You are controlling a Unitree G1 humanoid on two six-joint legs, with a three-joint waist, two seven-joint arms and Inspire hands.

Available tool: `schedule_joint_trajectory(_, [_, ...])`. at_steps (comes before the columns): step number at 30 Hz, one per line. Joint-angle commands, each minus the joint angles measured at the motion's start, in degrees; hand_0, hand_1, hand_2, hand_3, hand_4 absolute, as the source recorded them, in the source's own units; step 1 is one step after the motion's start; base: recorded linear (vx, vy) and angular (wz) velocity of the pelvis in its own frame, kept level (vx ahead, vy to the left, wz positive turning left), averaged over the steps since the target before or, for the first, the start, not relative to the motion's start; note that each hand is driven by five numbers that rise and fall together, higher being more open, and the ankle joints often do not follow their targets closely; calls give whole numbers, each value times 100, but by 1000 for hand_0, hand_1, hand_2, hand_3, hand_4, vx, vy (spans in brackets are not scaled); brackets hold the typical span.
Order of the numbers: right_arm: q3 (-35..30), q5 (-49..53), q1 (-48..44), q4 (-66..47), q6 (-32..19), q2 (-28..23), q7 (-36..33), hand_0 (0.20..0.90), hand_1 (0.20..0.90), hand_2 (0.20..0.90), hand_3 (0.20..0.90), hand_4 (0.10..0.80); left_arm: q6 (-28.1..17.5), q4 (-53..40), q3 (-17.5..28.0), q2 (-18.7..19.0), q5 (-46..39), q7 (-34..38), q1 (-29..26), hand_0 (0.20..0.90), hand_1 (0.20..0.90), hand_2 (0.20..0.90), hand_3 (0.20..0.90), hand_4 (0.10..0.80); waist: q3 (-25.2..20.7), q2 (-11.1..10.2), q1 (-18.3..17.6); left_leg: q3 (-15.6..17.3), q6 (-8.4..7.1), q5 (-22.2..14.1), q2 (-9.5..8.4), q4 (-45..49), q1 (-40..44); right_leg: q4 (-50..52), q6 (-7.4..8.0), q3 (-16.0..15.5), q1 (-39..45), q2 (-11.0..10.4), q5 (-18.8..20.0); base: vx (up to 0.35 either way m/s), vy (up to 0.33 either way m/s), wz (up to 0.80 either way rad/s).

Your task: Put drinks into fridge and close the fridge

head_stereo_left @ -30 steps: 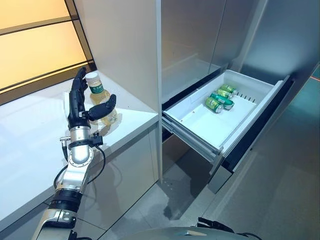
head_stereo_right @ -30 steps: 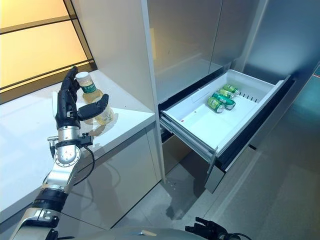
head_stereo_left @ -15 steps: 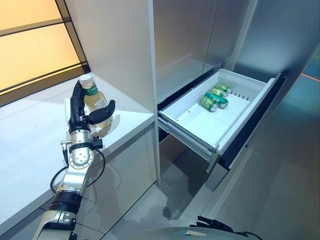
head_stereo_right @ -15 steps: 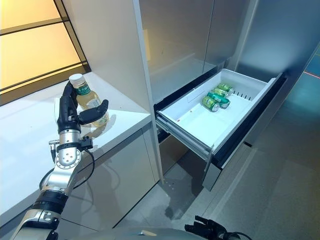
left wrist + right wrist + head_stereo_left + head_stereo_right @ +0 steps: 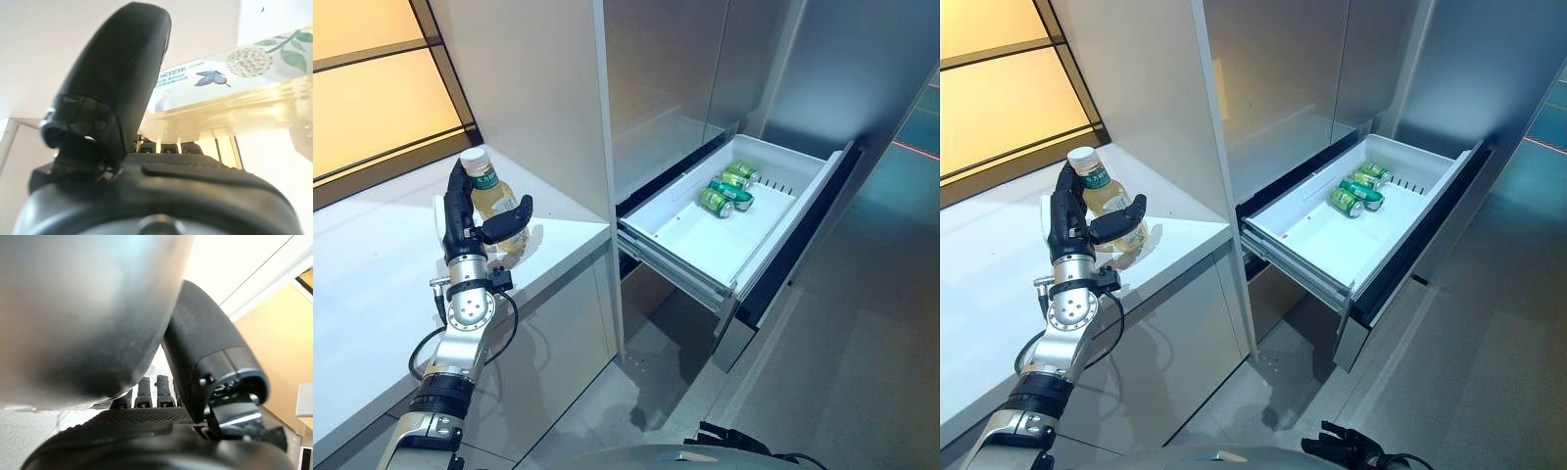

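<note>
Step in hand: pickup. My left hand [image 5: 468, 223] is open round the bottle [image 5: 492, 201] at the white counter [image 5: 372, 264]. Next: carry it to the open fridge drawer [image 5: 710, 250], which holds three green cans [image 5: 724, 191] at its far end. My right hand [image 5: 161, 396]: fingers relaxed, holding nothing.

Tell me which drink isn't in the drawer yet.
The pale yellow bottle, upright on the white counter between the open left hand's fingers and thumb. The green cans already lie inside the open drawer.
</note>
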Motion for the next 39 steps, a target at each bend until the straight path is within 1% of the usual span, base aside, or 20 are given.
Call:
schedule_joint_trajectory(1, [242, -130, 162, 181, 92, 35, 287, 900, 900, 900, 900, 800, -455, 132, 164, 83, -124, 37, -960, 300, 300, 300, 200, 100, -85, -9, -80, -12, 174, -700, -160, 138, 74, 720, 340, -64, -158, -72, -549, 0, 0, 0])
schedule_joint_trajectory(8, [318, -92, 126, 49, 114, 25, 354, 900, 900, 900, 900, 800, -396, 49, 106, 87, 3, 33, -957, 300, 300, 300, 200, 100, -86, -4, -64, -118, 186, -698, -187, 116, 83, 716, 329, -27, -155, -55, -552, 0, 0, 0])
schedule_joint_trajectory(12, [396, 43, 65, -208, 92, 28, 441, 900, 900, 900, 900, 800, -374, -27, 48, 126, -70, -59, -976, 300, 300, 300, 200, 100, -88, 1, -45, -160, 186, -692, -199, 124, 73, 707, 324, -13, -154, -50, -541, 0, 0, 0])
schedule_joint_trajectory(17, [666, -39, -54, -948, -232, -15, 587, 900, 900, 900, 900, 800, -589, -279, -27, 84, -451, -450, -989, 300, 300, 300, 200, 100, -65, -16, -25, -175, 174, -682, -192, 121, 82, 670, 323, -15, -135, -42, -505, -15, -12, 0])
schedule_joint_trajectory(19, [740, 68, -98, -1365, -222, -13, 681, 900, 900, 900, 900, 800, -666, -458, -64, 57, -508, -559, -989, 300, 300, 300, 200, 100, -57, -24, -18, -181, 164, -672, -181, 121, 81, 669, 315, -24, -136, -40, -501, -40, -32, -1])
schedule_joint_trajectory(22, [902, 327, -143, -2278, -52, 27, 779, 900, 900, 900, 900, 800, -845, -805, -147, -16, -454, -700, -962, 300, 300, 300, 200, 100, -29, -38, -1, -200, 153, -643, -170, 125, 67, 663, 306, -52, -133, -42, -481, -46, -33, 0])
schedule_joint_trajectory(24, [941, 537, -153, -2668, 81, 45, 778, 900, 900, 900, 900, 800, -958, -976, -190, -22, -422, -775, -982, 300, 300, 300, 200, 100, -16, -45, -1, -208, 143, -634, -164, 122, 63, 647, 305, -73, -127, -47, -474, -46, -31, 1])
schedule_joint_trajectory(27, [998, 921, -134, -3629, 539, 116, 831, 900, 900, 900, 900, 800, -1170, -1393, -215, -50, -419, -990, -980, 300, 300, 300, 200, 100, 3, -64, -5, -222, 118, -596, -149, 109, 56, 616, 300, -118, -113, -55, -454, -45, -31, 1])
schedule_joint_trajectory(28, [1005, 991, -123, -3787, 660, 123, 819, 900, 900, 900, 900, 800, -1205, -1461, -222, -52, -416, -1017, -977, 300, 300, 300, 200, 100, 3, -67, -9, -222, 114, -592, -146, 104, 54, 607, 301, -122, -112, -56, -451, -49, -35, 0])
schedule_joint_trajectory(29, [988, 1229, -116, -4147, 923, 140, 987, 900, 900, 900, 900, 800, -1267, -1665, -228, -50, -424, -1131, -960, 300, 300, 300, 200, 100, 4, -76, -12, -226, 104, -579, -139, 95, 51, 590, 301, -136, -106, -56, -444, -47, -28, 0])
schedule_joint_trajectory(30, [1012, 1443, -116, -4349, 1022, 145, 1120, 900, 900, 900, 900, 800, -1352, -1768, -241, -39, -464, -1229, -958, 300, 300, 300, 200, 100, 2, -80, -9, -235, 103, -571, -140, 84, 50, 577, 302, -142, -106, -55, -438, -54, -29, 1])
schedule_joint_trajectory(32, [990, 2026, -161, -4813, 957, 151, 1328, 900, 900, 900, 900, 800, -1498, -1988, -284, -30, -556, -1435, -950, 300, 300, 300, 200, 100, 5, -90, 6, -240, 94, -551, -133, 80, 35, 563, 305, -159, -106, -56, -428, -48, -22, 2])
schedule_joint_trajectory(33, [950, 2405, -202, -5172, 1093, 184, 1274, 900, 900, 900, 900, 800, -1595, -2124, -303, -26, -680, -1591, -938, 300, 300, 300, 200, 100, 2, -90, 18, -249, 96, -543, -135, 73, 32, 549, 310, -167, -104, -56, -417, -42, -16, 1])
schedule_joint_trajectory(34, [934, 2565, -226, -5278, 1108, 193, 1272, 900, 900, 900, 900, 800, -1630, -2185, -313, -30, -730, -1662, -936, 300, 300, 300, 200, 100, 4, -90, 24, -253, 96, -538, -135, 71, 28, 544, 311, -171, -105, -57, -412, -49, -11, 1])
schedule_joint_trajectory(35, [874, 2695, -275, -5555, 1005, 207, 1287, 900, 900, 900, 900, 800, -1726, -2384, -315, -42, -833, -1846, -904, 300, 300, 300, 200, 100, -2, -83, 37, -253, 98, -532, -130, 64, 21, 526, 319, -183, -104, -62, -403, -48, -7, 1])
schedule_joint_trajectory(37, [805, 2662, -344, -5890, 862, 152, 1320, 900, 900, 900, 900, 800, -1759, -2640, -292, -31, -994, -2056, -880, 300, 300, 300, 200, 100, -6, -80, 47, -249, 102, -526, -125, 59, 3, 510, 326, -192, -115, -69, -393, -52, -6, 0])
schedule_joint_trajectory(39, [669, 2349, -481, -6539, 514, -84, 1202, 900, 900, 900, 900, 800, -1783, -3016, -266, 23, -1361, -2458, -828, 300, 300, 300, 200, 100, -19, -81, 54, -237, 102, -515, -117, 59, -26, 492, 344, -194, -145, -81, -368, -56, -7, 0])
